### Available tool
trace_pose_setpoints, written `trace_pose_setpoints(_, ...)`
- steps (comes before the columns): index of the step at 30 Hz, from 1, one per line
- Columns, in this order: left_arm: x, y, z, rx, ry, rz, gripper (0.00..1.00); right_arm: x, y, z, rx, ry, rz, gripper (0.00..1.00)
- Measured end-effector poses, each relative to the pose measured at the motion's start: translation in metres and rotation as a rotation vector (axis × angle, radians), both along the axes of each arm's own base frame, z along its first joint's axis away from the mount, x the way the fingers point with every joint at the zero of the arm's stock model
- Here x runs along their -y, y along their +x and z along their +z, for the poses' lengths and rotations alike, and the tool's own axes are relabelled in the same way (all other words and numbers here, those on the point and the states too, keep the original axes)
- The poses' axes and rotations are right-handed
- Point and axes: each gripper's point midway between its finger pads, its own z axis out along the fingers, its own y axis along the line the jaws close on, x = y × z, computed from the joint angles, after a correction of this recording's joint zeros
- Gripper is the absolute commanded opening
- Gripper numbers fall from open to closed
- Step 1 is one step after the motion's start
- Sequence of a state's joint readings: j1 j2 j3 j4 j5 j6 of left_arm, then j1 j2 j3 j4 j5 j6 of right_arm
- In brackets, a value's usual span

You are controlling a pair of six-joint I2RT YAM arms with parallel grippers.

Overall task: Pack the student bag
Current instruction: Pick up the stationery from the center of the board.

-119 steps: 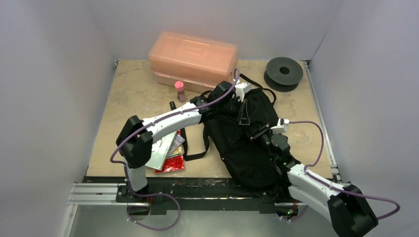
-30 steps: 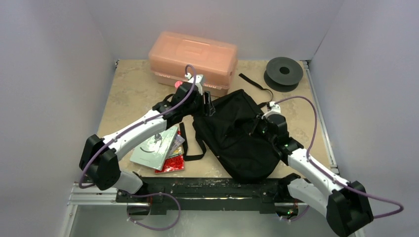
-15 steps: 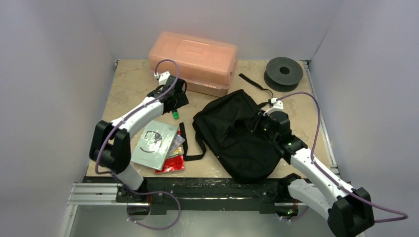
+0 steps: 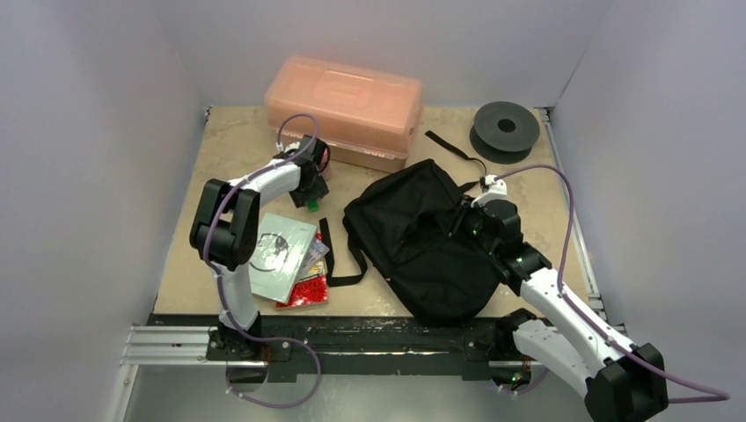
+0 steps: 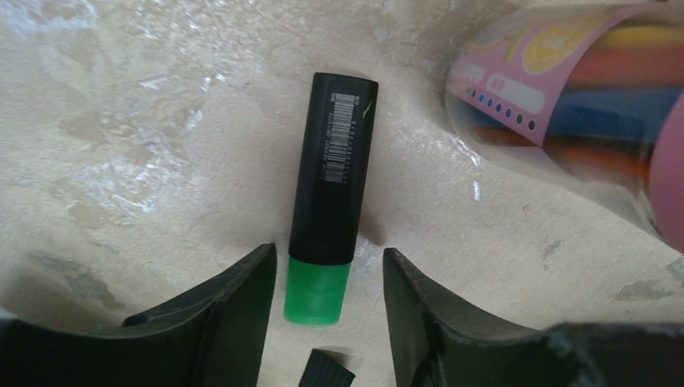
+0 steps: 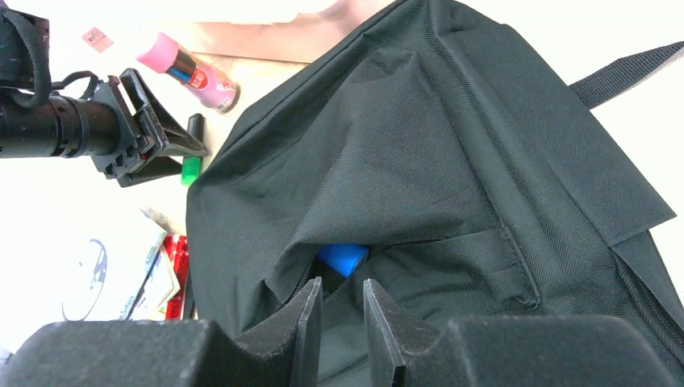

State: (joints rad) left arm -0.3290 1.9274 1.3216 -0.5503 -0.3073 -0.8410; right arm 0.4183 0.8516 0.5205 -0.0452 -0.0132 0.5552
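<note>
The student bag [image 4: 422, 237], a soft black backpack, lies in the middle of the table with its zip opening gaping. A blue thing [image 6: 343, 258] shows inside the opening. My right gripper [image 4: 464, 224] is part open and empty at the edge of the opening [image 6: 343, 318]. My left gripper [image 4: 311, 192] is open and low over the table, left of the bag. Its fingers straddle the green cap of a black highlighter [image 5: 327, 210] without touching it. The highlighter also shows in the right wrist view [image 6: 191, 161].
A clear tube of coloured pens with a pink cap [image 5: 565, 105] lies just beyond the highlighter. The orange-pink plastic box [image 4: 343, 101] stands behind, with a black spool [image 4: 506, 127] at the back right. A booklet [image 4: 280, 255] and a red packet [image 4: 306, 290] lie front left. A bag strap [image 4: 339, 255] trails nearby.
My left gripper left the bag, swung left and back, then came down over the green-capped highlighter. The bag sagged flatter. My right gripper stayed part open near the bag's opening.
</note>
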Motion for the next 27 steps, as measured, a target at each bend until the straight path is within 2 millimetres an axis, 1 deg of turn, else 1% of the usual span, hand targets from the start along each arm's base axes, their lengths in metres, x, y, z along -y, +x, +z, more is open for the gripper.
trace_pose_setpoints(2, 0.004, -0.001, -0.004, -0.014, -0.021, 0.004, 0.41, 0.000, 0.000, -0.001, -0.004, -0.002, 0.000, 0.29)
trace_pose_setpoints(4, 0.005, -0.002, -0.007, -0.027, -0.027, 0.002, 0.40, 0.000, 0.001, -0.003, -0.010, -0.004, 0.000, 0.29)
trace_pose_setpoints(7, 0.005, -0.004, -0.008, -0.034, -0.027, 0.003, 0.38, 0.000, 0.001, -0.005, -0.016, -0.007, 0.000, 0.29)
trace_pose_setpoints(12, 0.005, -0.005, -0.008, -0.037, -0.028, 0.008, 0.24, 0.000, 0.001, -0.005, -0.017, -0.007, 0.000, 0.29)
trace_pose_setpoints(16, 0.005, -0.006, -0.008, -0.029, -0.033, 0.008, 0.15, 0.000, 0.001, -0.005, -0.017, -0.007, -0.001, 0.29)
trace_pose_setpoints(18, 0.005, -0.011, -0.007, -0.029, -0.042, 0.004, 0.13, 0.000, 0.001, -0.005, -0.017, -0.007, -0.001, 0.29)
trace_pose_setpoints(20, 0.006, -0.022, -0.005, -0.033, -0.057, -0.001, 0.11, 0.000, 0.001, -0.006, -0.018, -0.009, -0.004, 0.29)
trace_pose_setpoints(23, 0.012, -0.034, 0.011, -0.007, -0.095, -0.024, 0.08, 0.003, 0.001, -0.007, -0.021, -0.022, -0.018, 0.29)
trace_pose_setpoints(25, 0.023, -0.039, 0.030, 0.039, -0.139, -0.057, 0.05, 0.005, 0.002, -0.007, -0.022, -0.031, -0.023, 0.29)
trace_pose_setpoints(27, 0.038, -0.043, 0.054, 0.105, -0.193, -0.112, 0.04, 0.006, 0.003, -0.003, -0.019, -0.039, -0.024, 0.30)
